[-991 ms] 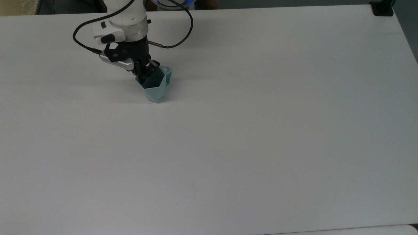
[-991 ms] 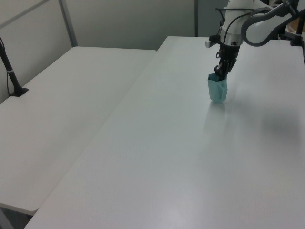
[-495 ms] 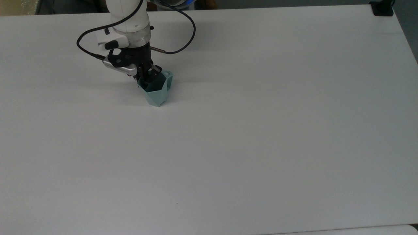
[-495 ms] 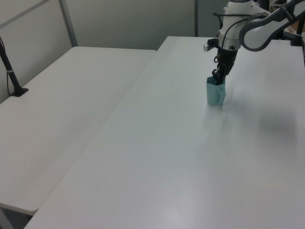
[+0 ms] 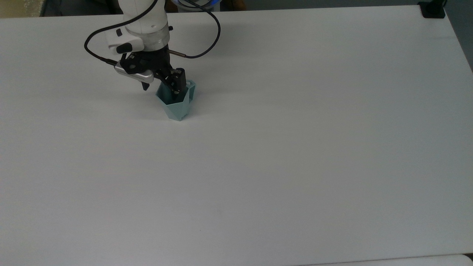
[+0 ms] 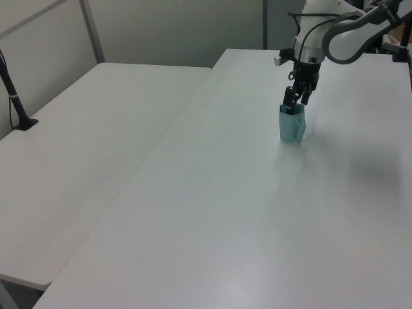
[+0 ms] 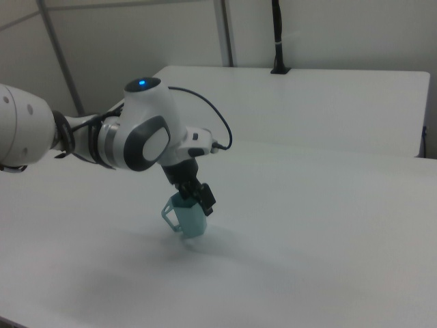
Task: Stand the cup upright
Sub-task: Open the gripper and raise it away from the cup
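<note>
The pale teal faceted cup (image 5: 178, 107) stands upright on the white table (image 5: 295, 147), mouth up, its small handle (image 5: 191, 85) at the rim on the far side. My gripper (image 5: 161, 92) hangs over the cup's rim and is open. One black finger (image 5: 176, 84) reaches into the cup's mouth, the other finger (image 5: 145, 87) is outside, on the top view's left. In the left view the cup (image 6: 293, 126) sits under the gripper (image 6: 295, 104). The right view has the cup (image 7: 189, 219) below the wrist, handle towards the right view's left.
A second white table (image 6: 84, 148) adjoins at the left view's left, with a black post (image 6: 14, 96) on it. A black clamp (image 5: 432, 9) sits at the table's far right corner in the top view. The arm's black cable (image 5: 207, 33) loops beside the wrist.
The fingers have spread apart and let go of the cup's rim. The cup stays upright in the same spot.
</note>
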